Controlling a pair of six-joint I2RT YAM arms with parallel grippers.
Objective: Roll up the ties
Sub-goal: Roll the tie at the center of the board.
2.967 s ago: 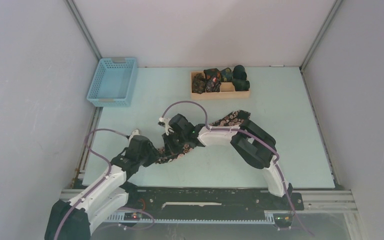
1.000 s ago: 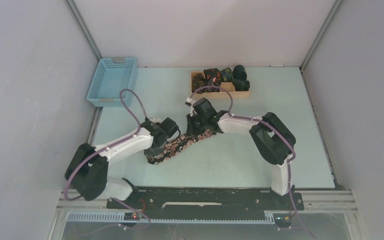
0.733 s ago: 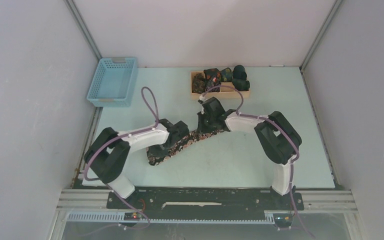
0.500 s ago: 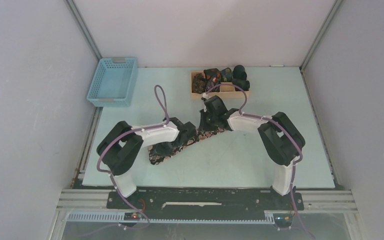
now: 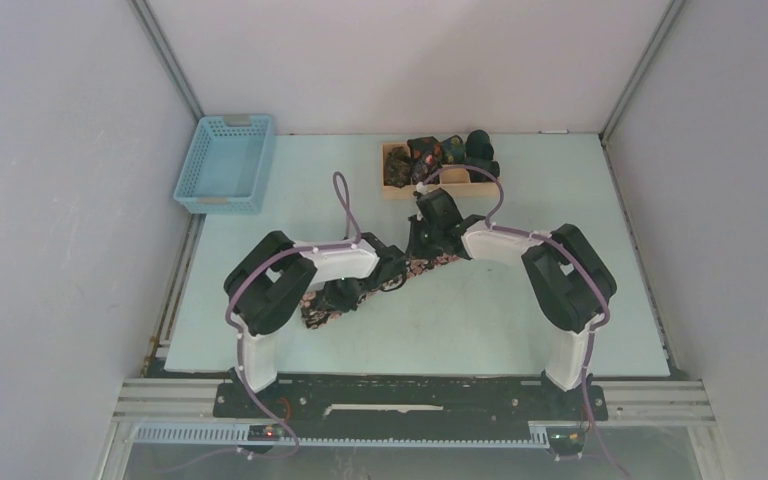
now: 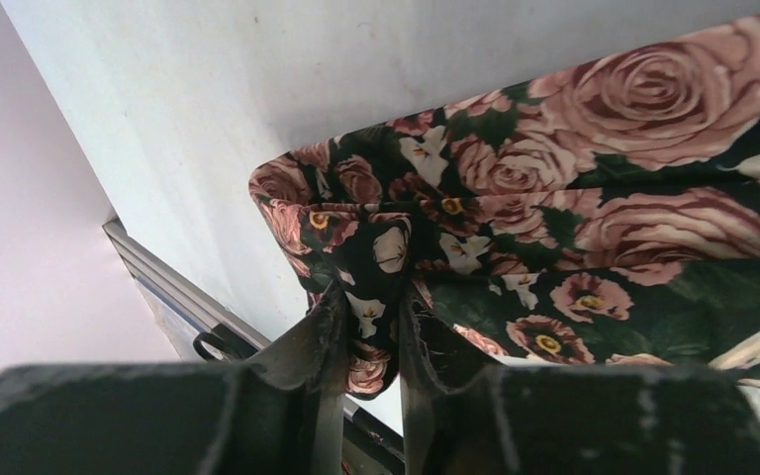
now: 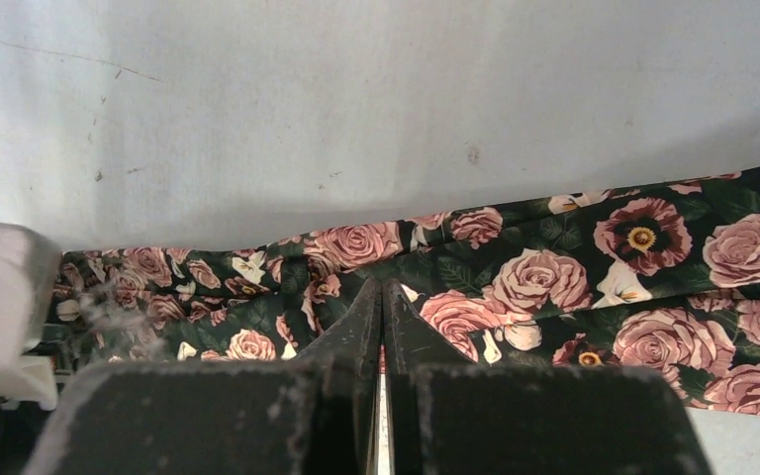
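We are looking down on a pale green table (image 5: 520,320) that is filling the middle of the top view. The long tie (image 5: 322,312) is lying across its centre, running from lower left up toward the right, partly under both arms. In the wrist views we are reading its cloth as black-green with large dusty-pink roses, small white lilies and yellow-eyed blooms. A blue basket (image 5: 228,165) is sitting at the upper left. A wooden tray (image 5: 440,190) is sitting at upper centre, holding small dark rolled ties (image 5: 422,152).

The left gripper (image 6: 368,332) is pinching a bunched fold at the tie's edge. The right gripper (image 7: 381,307) is showing its fingers pressed together, tips down on the tie's middle. We cannot tell whether cloth is caught between them.
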